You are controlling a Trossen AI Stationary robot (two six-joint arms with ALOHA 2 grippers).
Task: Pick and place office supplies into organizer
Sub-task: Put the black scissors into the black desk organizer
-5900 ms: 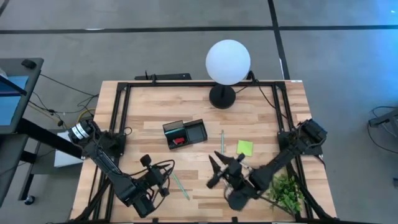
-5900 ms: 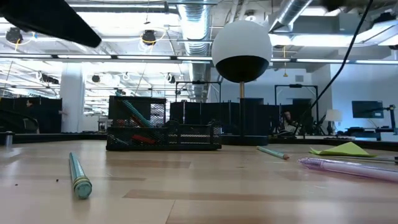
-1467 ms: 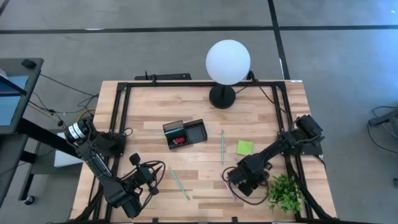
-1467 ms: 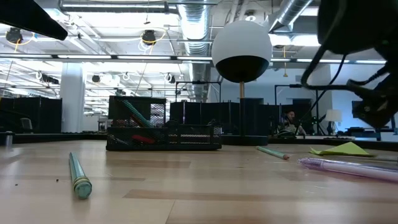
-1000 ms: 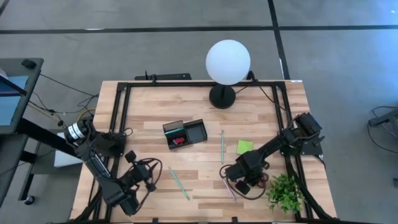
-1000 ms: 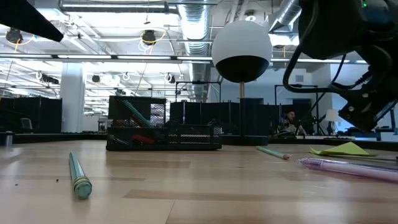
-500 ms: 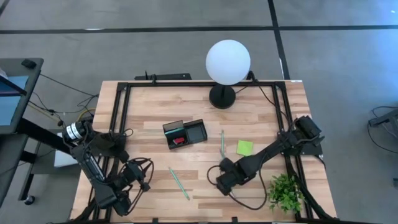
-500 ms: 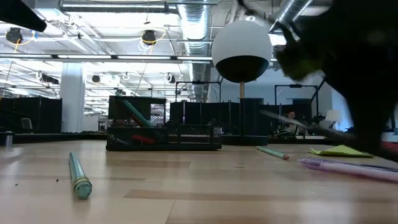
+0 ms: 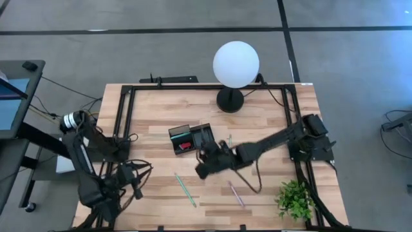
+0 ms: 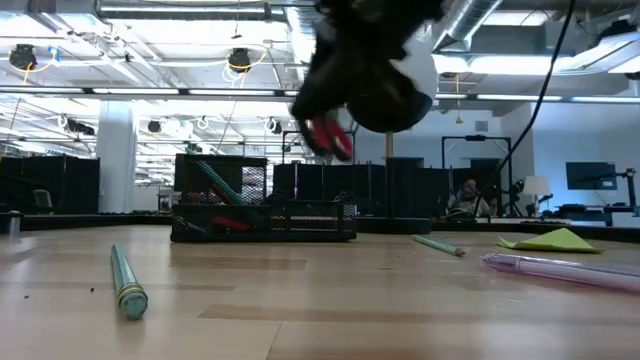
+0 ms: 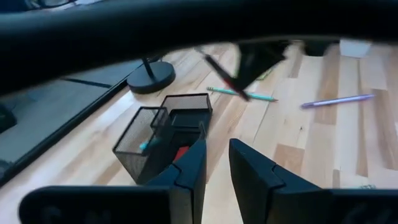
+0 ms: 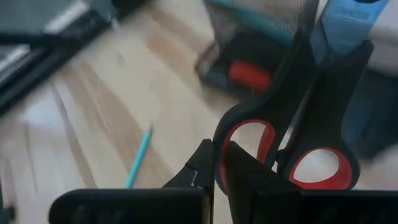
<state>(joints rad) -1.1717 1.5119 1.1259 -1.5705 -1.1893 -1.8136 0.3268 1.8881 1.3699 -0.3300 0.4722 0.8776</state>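
We carry the scissors (image 12: pixel 292 143) clamped in the right tool (image 12: pixel 219 163), aloft just beside the organizer (image 9: pixel 191 137). We should line the blades up over an open compartment, lower gently, then let go. The handles are smooth red-lined loops; the organizer is black wire mesh on a pale wood table (image 9: pixel 270 122). Our left tool (image 11: pixel 214 163) waits near the table's front left corner, fingers slightly apart, empty.

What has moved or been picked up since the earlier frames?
The right hand took the scissors off the table's right side and carried them over to the organizer. The left hand pulled back toward the left edge. Pens, sticky pad and lamp are unmoved.
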